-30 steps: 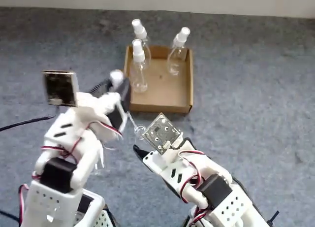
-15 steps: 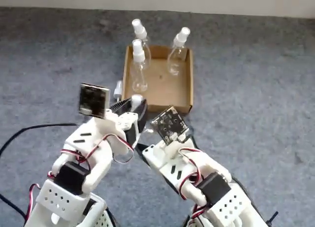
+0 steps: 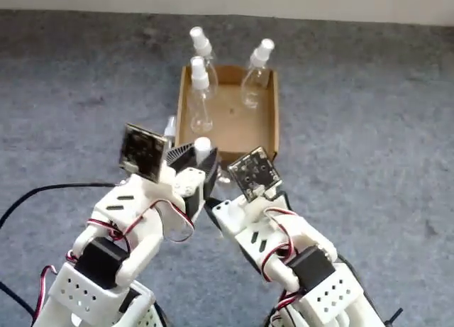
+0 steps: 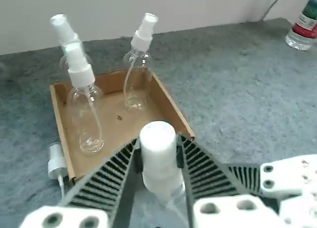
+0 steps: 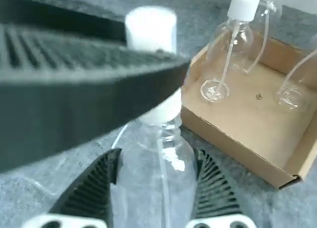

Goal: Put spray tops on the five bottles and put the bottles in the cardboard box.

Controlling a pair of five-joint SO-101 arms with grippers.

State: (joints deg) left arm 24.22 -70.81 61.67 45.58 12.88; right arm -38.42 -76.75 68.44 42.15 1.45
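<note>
My left gripper (image 4: pixel 157 156) is shut on a white spray top (image 4: pixel 158 144), just in front of the cardboard box (image 3: pixel 274 111). In the high view the spray top (image 3: pixel 203 145) sits at the tip of the left gripper (image 3: pixel 201 154). Directly beneath it stands a clear bottle (image 5: pixel 154 163), with my right gripper (image 5: pixel 153 181) shut around its body. The spray top (image 5: pixel 151 25) rests at the bottle's neck, its tube reaching down inside. Three capped bottles stand in the box: one (image 3: pixel 200 100), a second (image 3: pixel 257 75) and a third (image 3: pixel 202 47).
A loose spray top (image 3: pixel 170 127) lies on the grey carpet beside the box's left wall. A black cable (image 3: pixel 42 192) runs off to the left. Far off stands a red-labelled bottle (image 4: pixel 304 25). The box floor (image 4: pixel 133 124) has free room in front.
The left arm swung right with the spray top and brought it over the bottle. The right arm moved the bottle closer to the box's front wall.
</note>
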